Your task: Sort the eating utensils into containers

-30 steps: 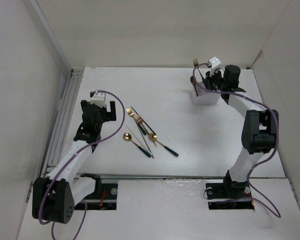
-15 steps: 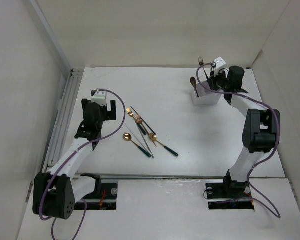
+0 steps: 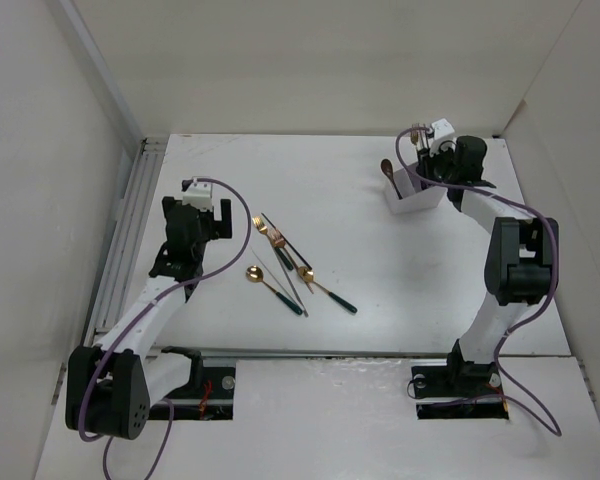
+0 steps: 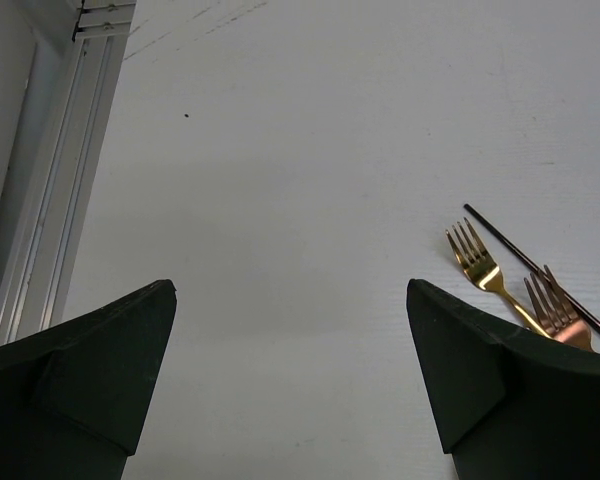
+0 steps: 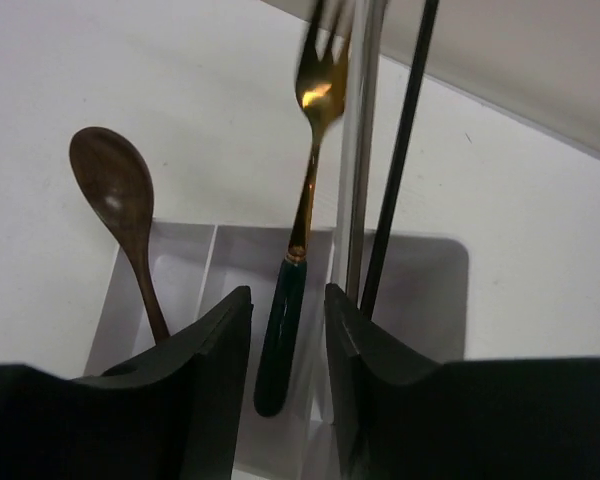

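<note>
Jaws of right gripper (image 5: 288,300) are slightly parted around the green handle of gold fork (image 5: 315,95), not pinching it. Fork stands upright in white bin (image 5: 425,290) beside pale stick (image 5: 360,150) and dark chopstick (image 5: 400,150); brown spoon (image 5: 115,195) sits in the left compartment. Left gripper (image 4: 290,380) jaws are spread wide over table (image 4: 280,150), near loose forks (image 4: 475,265).

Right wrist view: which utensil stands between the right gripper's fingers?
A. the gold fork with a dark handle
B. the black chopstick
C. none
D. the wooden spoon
A: the fork stands handle-down between the fingers of the right gripper, while the wooden spoon leans in the bin off to its left.
</note>
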Robot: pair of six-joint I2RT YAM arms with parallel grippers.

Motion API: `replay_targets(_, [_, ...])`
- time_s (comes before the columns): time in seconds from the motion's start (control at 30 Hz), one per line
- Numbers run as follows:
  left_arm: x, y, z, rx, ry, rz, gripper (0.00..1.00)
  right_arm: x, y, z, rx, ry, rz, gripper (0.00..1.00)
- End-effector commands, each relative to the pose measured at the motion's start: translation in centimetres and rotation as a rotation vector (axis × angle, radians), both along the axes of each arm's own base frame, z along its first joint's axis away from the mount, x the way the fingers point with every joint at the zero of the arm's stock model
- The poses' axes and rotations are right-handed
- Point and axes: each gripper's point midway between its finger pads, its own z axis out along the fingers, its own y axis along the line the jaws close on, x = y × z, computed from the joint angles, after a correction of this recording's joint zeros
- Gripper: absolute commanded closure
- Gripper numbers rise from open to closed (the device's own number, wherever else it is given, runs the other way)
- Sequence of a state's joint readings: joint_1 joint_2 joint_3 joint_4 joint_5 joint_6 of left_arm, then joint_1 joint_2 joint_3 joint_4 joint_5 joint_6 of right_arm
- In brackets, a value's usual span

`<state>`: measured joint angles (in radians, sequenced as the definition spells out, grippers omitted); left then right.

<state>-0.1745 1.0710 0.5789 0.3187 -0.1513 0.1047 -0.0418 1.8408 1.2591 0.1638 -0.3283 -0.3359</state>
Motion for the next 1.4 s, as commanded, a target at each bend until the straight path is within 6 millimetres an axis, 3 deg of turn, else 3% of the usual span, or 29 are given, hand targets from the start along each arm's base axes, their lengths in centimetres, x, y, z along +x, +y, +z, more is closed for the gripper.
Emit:
replay_targets(0.0, [0.5,0.2,3.5,-0.001,-0.115,0.006,0.00,0.1,-0.6,2.0,0.008,-0.033,-0.040,0.58])
replay_targets(0.17, [0.1,0.2,3.2,-0.010,-0.113,0.007,0.00,-0.3,0.1,3.6,0.021,-0.064,-0.006,0.54])
replay_targets(0.2, [-0.1,0.2,2.7,-0.017,-0.105,0.009,0.00,-0.4,0.1,3.2,0.021,-0.055,-0.006,0.53])
replay_targets(0.33, [-0.3,0.3,2.6,-0.017,-0.105,0.009,0.00,-0.9,1.6,6.0,0.014,-0.110,0.011,0.52])
replay_targets(0.4, [-0.3,0.1,2.9,-0.021,-0.115,0.001,0.00,-1.5,2.6,8.5,0.010,-0.160,0.020,0.52])
replay_targets(0.5, [-0.6,0.2,3.1,-0.023,-0.124,0.000,0.00,-2.9,5.1,11.5,-0.016,-0.222,0.056,0.48])
replay_targets(0.53, [-0.8,0.2,3.0,-0.023,-0.124,0.000,0.00,-3.4,5.7,11.5,-0.023,-0.210,0.053,0.46])
replay_targets(0.6, [-1.1,0.2,2.8,-0.023,-0.124,0.000,0.00,-4.0,5.3,11.5,0.044,-0.174,-0.014,0.45])
replay_targets(0.63, [-1.2,0.3,3.1,-0.024,-0.134,0.000,0.00,-4.2,3.1,10.9,0.059,-0.133,-0.117,0.45])
replay_targets(0.73, [-1.4,0.3,3.0,-0.033,-0.135,0.003,0.00,-4.2,-0.7,10.0,0.161,-0.039,-0.280,0.45])
replay_targets(0.77, [-1.6,0.3,2.9,-0.034,-0.136,0.003,0.00,-4.8,-3.3,8.5,0.151,0.040,-0.357,0.45])
replay_targets(0.8, [-1.7,0.3,2.6,-0.041,-0.126,0.005,0.00,-4.3,-4.4,9.5,0.147,0.039,-0.385,0.45])
replay_targets(0.87, [-1.7,0.1,2.6,-0.044,-0.125,-0.007,0.00,-4.5,-6.5,6.8,0.098,0.162,-0.440,0.45])
replay_targets(0.9, [-1.7,0.1,2.6,-0.044,-0.125,-0.007,0.00,-3.7,-6.7,8.1,0.081,0.148,-0.430,0.45])
replay_targets(0.97, [-1.9,-0.1,2.5,-0.055,-0.125,-0.014,0.00,-3.2,-7.4,6.3,0.033,0.207,-0.410,0.44])
replay_targets(1.03, [-1.9,-0.1,2.4,-0.055,-0.125,-0.014,0.00,-2.5,-8.3,6.6,0.039,0.206,-0.401,0.44])
replay_targets(1.13, [-1.9,-0.3,2.7,-0.068,-0.133,-0.021,0.00,-1.9,-8.8,5.2,0.030,0.230,-0.368,0.44])
replay_targets(1.37, [-2.0,-0.3,2.5,-0.066,-0.123,-0.021,0.00,-1.4,-7.8,2.2,0.057,0.283,-0.286,0.47])
